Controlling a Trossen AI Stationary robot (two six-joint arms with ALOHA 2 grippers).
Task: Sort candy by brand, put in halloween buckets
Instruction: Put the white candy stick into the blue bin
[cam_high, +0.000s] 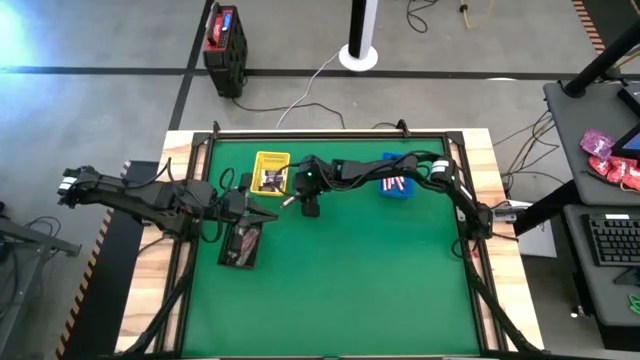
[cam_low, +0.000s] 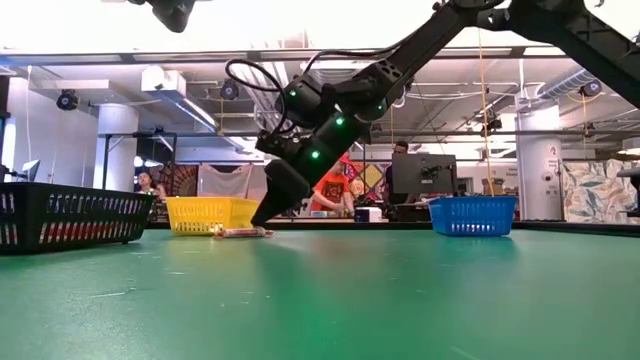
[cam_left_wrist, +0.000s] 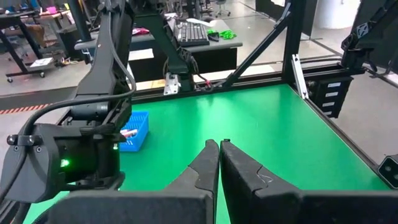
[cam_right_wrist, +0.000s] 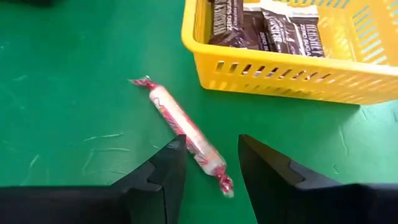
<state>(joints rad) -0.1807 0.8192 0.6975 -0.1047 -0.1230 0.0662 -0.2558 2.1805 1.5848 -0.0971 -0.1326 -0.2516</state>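
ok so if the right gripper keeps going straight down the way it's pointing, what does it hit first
Most likely the pink-striped wrapped candy lying on the green table beside the yellow bin. The open right gripper straddles its near end, so it should meet the candy, or the table next to it; depth is uncertain.

Right arm stretched across, wrist pitched down; right gripper (cam_right_wrist: 208, 168) low, fingers parted, tips near the surface. Left arm waits off to its side; left gripper (cam_left_wrist: 219, 163) fingers pressed together.
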